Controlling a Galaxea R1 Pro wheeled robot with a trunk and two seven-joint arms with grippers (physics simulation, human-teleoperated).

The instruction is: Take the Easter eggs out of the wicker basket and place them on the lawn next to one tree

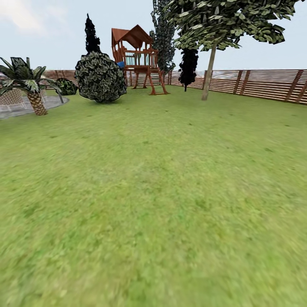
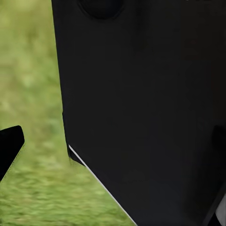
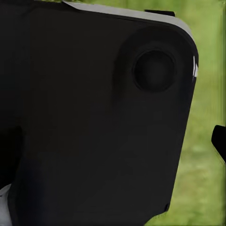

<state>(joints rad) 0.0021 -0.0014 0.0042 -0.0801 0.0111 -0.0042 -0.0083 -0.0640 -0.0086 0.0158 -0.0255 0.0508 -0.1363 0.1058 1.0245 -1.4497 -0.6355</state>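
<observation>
The lawn stretches wide ahead of me as short, blurry green grass. At its far right stands a tree with a pale grey-beige trunk and a dark blocky canopy, close to the slatted wooden fence that bounds the garden. The Easter eggs and the wicker basket are out of view. One black fingertip of my left gripper pokes in over grass, and one black fingertip of my right gripper does the same. A black body panel blocks the rest, so the jaws' spacing cannot be read.
A round ball-shaped bush and a red-brown wooden play tower stand at the back. A thin dark tree rises by the fence. A small palm borders a grey paved patch at the far left.
</observation>
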